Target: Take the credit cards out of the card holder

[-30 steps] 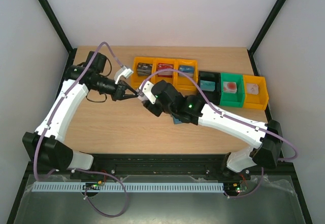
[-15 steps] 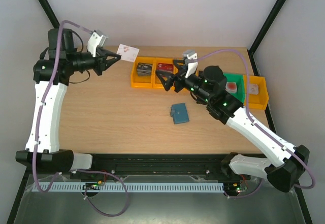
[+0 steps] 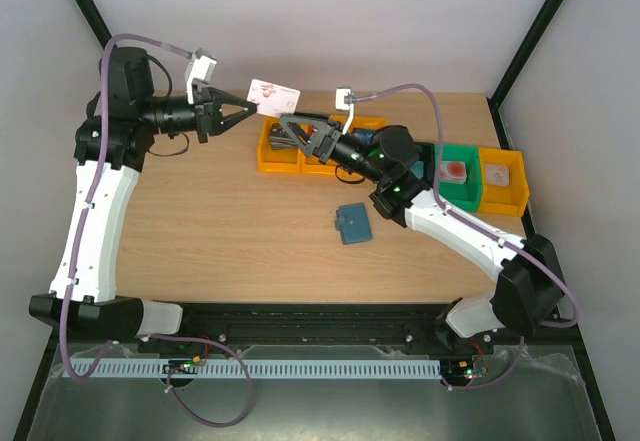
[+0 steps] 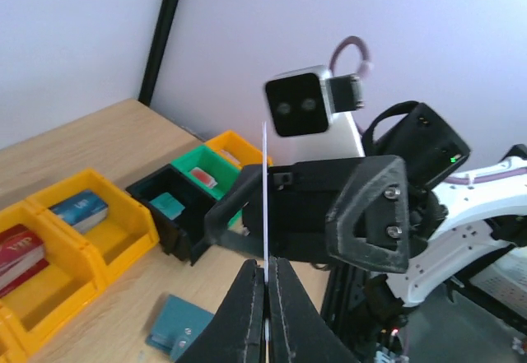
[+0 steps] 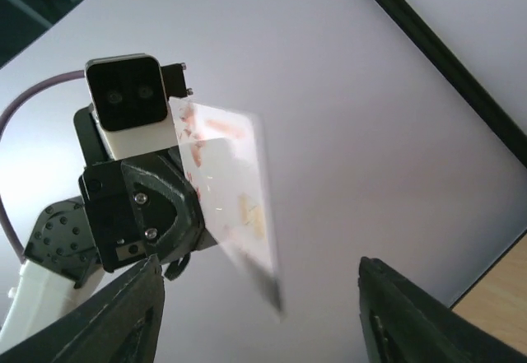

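My left gripper (image 3: 250, 107) is shut on one of the credit cards (image 3: 273, 92), whitish with red marks, held high above the table's back left. In the left wrist view the card (image 4: 265, 183) stands edge-on, pinched between my closed fingertips (image 4: 266, 269). My right gripper (image 3: 292, 133) is open and points up at the card. In the right wrist view the card (image 5: 230, 190) hangs between and beyond the spread fingers (image 5: 136, 305), touching neither. The teal card holder (image 3: 353, 224) lies shut on the table, also low in the left wrist view (image 4: 177, 334).
A row of bins lines the back: three yellow bins (image 3: 281, 159) with small boxes, a black bin (image 3: 408, 149), a green bin (image 3: 459, 197) and another yellow bin (image 3: 503, 197). Black frame posts stand at the back corners.
The left arm has lifted the card from mid-table up toward the back left. The right arm has drawn away from the left gripper, swung back over the bins and turned its opened jaws up at the card.
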Motion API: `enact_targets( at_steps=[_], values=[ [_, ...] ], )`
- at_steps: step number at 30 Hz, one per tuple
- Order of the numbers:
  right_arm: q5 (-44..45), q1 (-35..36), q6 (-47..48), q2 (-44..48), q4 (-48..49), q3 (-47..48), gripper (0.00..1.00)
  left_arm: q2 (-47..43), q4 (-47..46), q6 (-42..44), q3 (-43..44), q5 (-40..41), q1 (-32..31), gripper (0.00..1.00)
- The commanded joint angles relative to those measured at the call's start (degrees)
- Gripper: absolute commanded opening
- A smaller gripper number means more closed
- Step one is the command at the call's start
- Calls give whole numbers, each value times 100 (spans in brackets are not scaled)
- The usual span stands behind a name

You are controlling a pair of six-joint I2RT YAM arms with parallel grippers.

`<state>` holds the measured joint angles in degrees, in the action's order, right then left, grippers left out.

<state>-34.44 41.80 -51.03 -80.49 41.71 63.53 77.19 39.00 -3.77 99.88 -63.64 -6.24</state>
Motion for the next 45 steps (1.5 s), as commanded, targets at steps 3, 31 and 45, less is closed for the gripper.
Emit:
enact_targets(
  at_steps=[3,31,45],
  values=[
    [-331,54,-425,-161,882,387,51,-138,-341,-411,-295,-448,-26,2],
    [1244,-3691,3238,-110,-8026,2489,2,-348,-368,260,-2235,2398,300,99],
    [4960,-5273,4117,-1114,-8547,2691,2,-126,-385,510,-2605,2783,125,99]
  ],
)
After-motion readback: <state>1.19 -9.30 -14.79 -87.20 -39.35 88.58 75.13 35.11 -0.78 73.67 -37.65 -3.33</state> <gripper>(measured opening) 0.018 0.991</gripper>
